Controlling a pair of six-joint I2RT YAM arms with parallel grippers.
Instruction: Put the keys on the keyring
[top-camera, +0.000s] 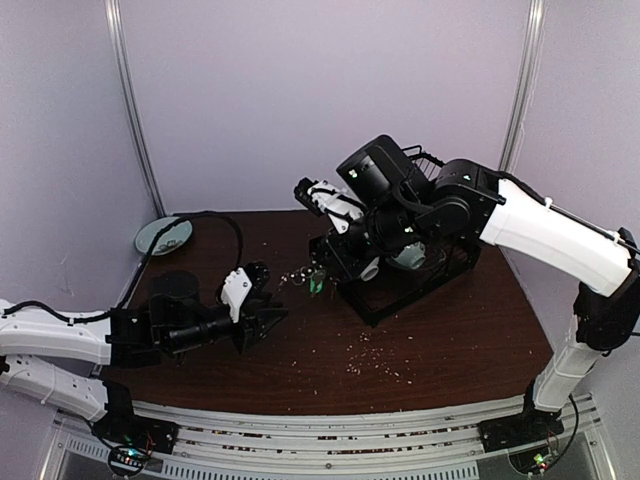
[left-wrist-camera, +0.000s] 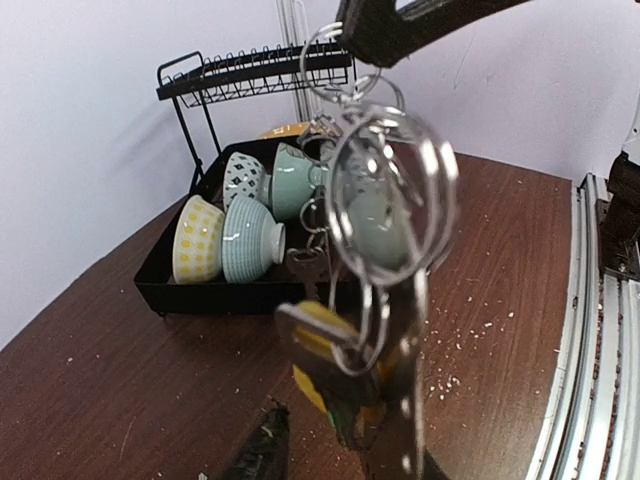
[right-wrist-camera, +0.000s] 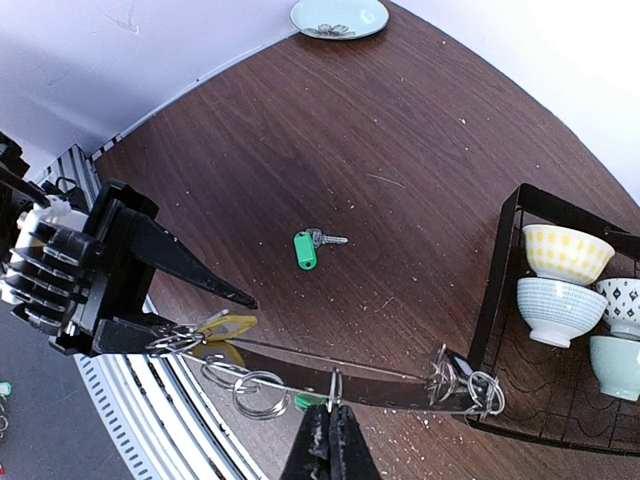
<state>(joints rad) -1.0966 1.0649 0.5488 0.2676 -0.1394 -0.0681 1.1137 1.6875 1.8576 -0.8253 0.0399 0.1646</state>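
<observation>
My right gripper (right-wrist-camera: 331, 432) is shut on the keyring (right-wrist-camera: 290, 387), a thin wire loop seen edge on, with small rings and a green tag strung on it. In the left wrist view the keyring (left-wrist-camera: 438, 185) hangs blurred below the right gripper (left-wrist-camera: 400, 25). A yellow-headed key (right-wrist-camera: 228, 326) hangs at the loop's left end, between the fingers of my left gripper (right-wrist-camera: 215, 322). Its jaws stand apart on either side of the yellow key (left-wrist-camera: 318, 335). A green-tagged key (right-wrist-camera: 305, 250) lies loose on the table. From above, the left gripper (top-camera: 268, 300) sits left of the hanging keys (top-camera: 297, 272).
A black dish rack (right-wrist-camera: 500, 260) holding several bowls (left-wrist-camera: 250, 235) stands on the right side of the brown table (top-camera: 330, 350). A pale plate (top-camera: 163, 235) lies at the back left corner. Crumbs are scattered over the wood. A metal rail (left-wrist-camera: 600, 330) runs along the near edge.
</observation>
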